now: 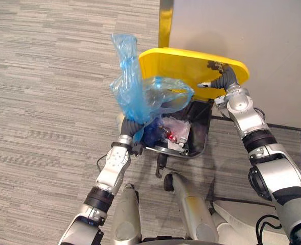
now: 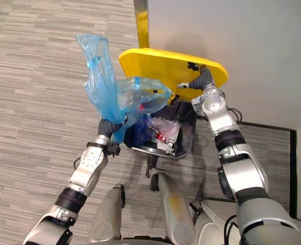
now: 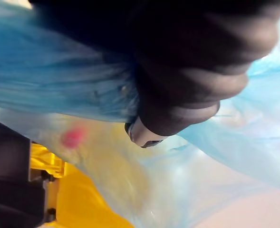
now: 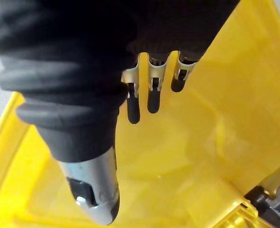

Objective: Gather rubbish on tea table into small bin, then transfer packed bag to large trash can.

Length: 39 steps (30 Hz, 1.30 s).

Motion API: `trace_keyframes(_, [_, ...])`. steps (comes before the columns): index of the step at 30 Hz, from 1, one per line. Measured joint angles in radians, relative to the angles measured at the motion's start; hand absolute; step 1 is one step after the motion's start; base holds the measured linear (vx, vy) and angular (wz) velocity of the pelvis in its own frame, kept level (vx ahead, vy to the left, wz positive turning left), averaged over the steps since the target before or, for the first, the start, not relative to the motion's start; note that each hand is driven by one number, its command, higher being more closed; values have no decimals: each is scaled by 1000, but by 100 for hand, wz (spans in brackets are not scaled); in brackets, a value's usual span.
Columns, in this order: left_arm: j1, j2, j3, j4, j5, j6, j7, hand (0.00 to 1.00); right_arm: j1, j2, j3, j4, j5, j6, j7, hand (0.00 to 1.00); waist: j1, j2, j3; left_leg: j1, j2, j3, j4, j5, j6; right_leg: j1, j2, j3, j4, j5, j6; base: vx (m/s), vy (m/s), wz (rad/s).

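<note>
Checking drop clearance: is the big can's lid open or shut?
Open: the yellow lid is tipped up at the right hand; rubbish shows inside the dark can.

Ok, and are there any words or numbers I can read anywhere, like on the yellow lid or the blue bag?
None can be read.
Yellow lid: plain, no print.
Blue bag: plain plastic, no print.
Rubbish inside the trash can: there is a bit of red among clear wrapping, but it is too small to tell whether it is print.

Bright, even light, with a soft shadow beside the yellow lid (image 1: 186,66).
</note>
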Motion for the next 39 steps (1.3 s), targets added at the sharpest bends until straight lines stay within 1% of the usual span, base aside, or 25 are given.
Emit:
trace_keyframes(4, [-72,-10,-66,0,0,0,1,100,-14,1,27,-10,0,0,0,0,-11,-1,4,6,1,3,12,-1,3,-2,9,-2,0,0,0,-5,-40,-6])
trace_keyframes(5, [-100,-24,-80,1,1,0,1,100,-22,7,39,-11,-2,0,0,0,-25,-2,6,6,2,6,11,-3,5,-4,11,-1,0,0,0,8,-31,-6])
trace_keyframes(9, [-168,-54,-90,9,2,0,5,100,-54,8,40,-11,-8,0,0,0,-32,-2,16,-2,3,29,7,-6,2,-27,14,19,12,0,0,-22,-22,-19])
trace_keyframes(12, [-250,-63,-107,96,4,2,8,100,-77,8,48,-36,-8,0,0,0,-38,-8,35,-11,14,48,5,-6,2,-36,16,22,13,2,2,-34,-35,-16])
trace_keyframes(14, [-291,-67,-114,151,10,5,11,100,-101,8,73,-50,-8,0,0,0,-59,-14,51,-11,16,53,10,-6,2,-44,17,21,13,2,2,-25,-60,-4])
trace_keyframes(15, [-326,-74,-118,202,27,9,22,100,-126,8,82,-50,-9,0,0,0,-62,-15,52,-24,16,60,17,-6,2,-59,17,21,13,2,2,-16,-51,-9])
trace_keyframes(16, [-331,-75,-119,209,29,10,24,100,-129,8,83,-50,-9,0,0,0,-62,-16,52,-26,16,61,18,-7,2,-61,17,21,13,2,2,-12,-51,-22])
trace_keyframes(17, [-364,-81,-128,261,42,15,27,100,-138,8,85,-54,-9,-1,0,0,-62,-21,57,-29,16,63,19,-7,2,-69,17,21,15,2,2,-8,-40,-17])
trace_keyframes(19, [-395,-94,-146,324,46,27,28,100,-138,8,90,-69,-9,-1,0,0,-73,-24,63,-32,16,65,19,-7,3,-73,17,19,15,2,2,-11,-51,-10])
trace_keyframes(20, [-409,-102,-158,363,61,34,26,100,-138,8,107,-84,-9,-1,-1,0,-83,-24,67,-33,17,71,17,-7,2,-77,17,19,15,2,2,-18,-51,-5])
trace_keyframes(23, [-435,-143,-165,430,85,49,26,100,-138,9,117,-126,-11,-5,-3,0,-83,-26,68,-58,20,93,14,-6,2,-107,16,23,17,3,3,-24,-57,-17])
trace_keyframes(24, [-435,-157,-165,448,92,50,27,100,-138,16,121,-132,-19,-6,-7,0,-84,-28,69,-65,22,104,6,-6,3,-115,17,22,15,4,6,-24,-58,-23])
trace_keyframes(25, [-437,-163,-166,460,95,50,27,100,-138,18,125,-133,-20,-6,-11,0,-83,-30,70,-65,26,108,0,-6,2,-118,17,22,16,2,19,-8,-86,-19])
trace_keyframes(26, [-441,-172,-162,480,108,51,29,100,-136,25,125,-147,-32,-4,-17,0,-70,-25,72,-70,53,118,-24,-3,-3,-161,12,30,95,-27,76,21,-98,24])
trace_keyframes(27, [-447,-182,-160,494,119,51,28,100,-132,22,124,-165,-42,-4,-21,0,-98,-32,74,-81,48,126,-4,5,-29,-184,11,177,182,41,-36,66,-168,56])
trace_keyframes(28, [-451,-191,-155,499,125,51,29,100,-137,25,125,-167,-49,-5,-22,0,-107,-34,76,-101,51,129,14,8,-47,-187,18,181,171,15,-64,66,-141,54])
trace_keyframes(29, [-453,-197,-148,509,133,51,33,100,-136,33,125,-170,-53,-5,-22,0,-90,-34,76,-102,63,132,19,9,-47,-193,25,174,157,23,-61,96,-156,16])
trace_keyframes(30, [-457,-199,-143,524,143,52,41,100,-134,43,126,-170,-67,-5,-23,0,-82,-34,76,-96,71,138,18,6,-50,-198,34,170,148,28,-64,69,-103,2])
trace_keyframes(31, [-457,-198,-126,544,162,59,49,100,-128,57,128,-170,-93,-4,-23,0,-82,-34,76,-96,76,142,15,-1,-59,-199,34,154,135,36,-67,70,-93,19])
trace_keyframes(32, [-452,-198,-112,556,179,67,50,100,-126,61,133,-170,-116,-3,-26,0,-75,-34,76,-93,83,142,5,-1,-60,-198,34,148,126,44,-78,22,-59,22])
trace_keyframes(33, [-449,-198,-104,564,186,69,51,100,-126,63,137,-170,-130,-3,-33,0,-71,-34,76,-93,86,144,5,-1,-60,-196,34,148,119,47,-78,-10,-42,7])
trace_keyframes(34, [-442,-197,-84,582,207,71,54,100,-126,66,152,-170,-163,-3,-46,0,-59,-34,76,-89,85,147,7,-1,-60,-193,35,147,111,50,-74,-33,-25,3])
trace_keyframes(36, [-427,-197,-57,586,230,72,71,100,-125,74,156,-170,-212,-4,-61,0,-56,-34,76,-92,86,148,8,-2,-58,-189,34,141,97,58,-62,-54,-1,7])
trace_keyframes(39, [-400,-198,-27,605,244,72,91,100,-119,80,167,-170,-281,-4,-62,0,-52,-34,76,-95,83,153,17,-1,-58,-181,23,139,83,68,-48,-62,32,3])
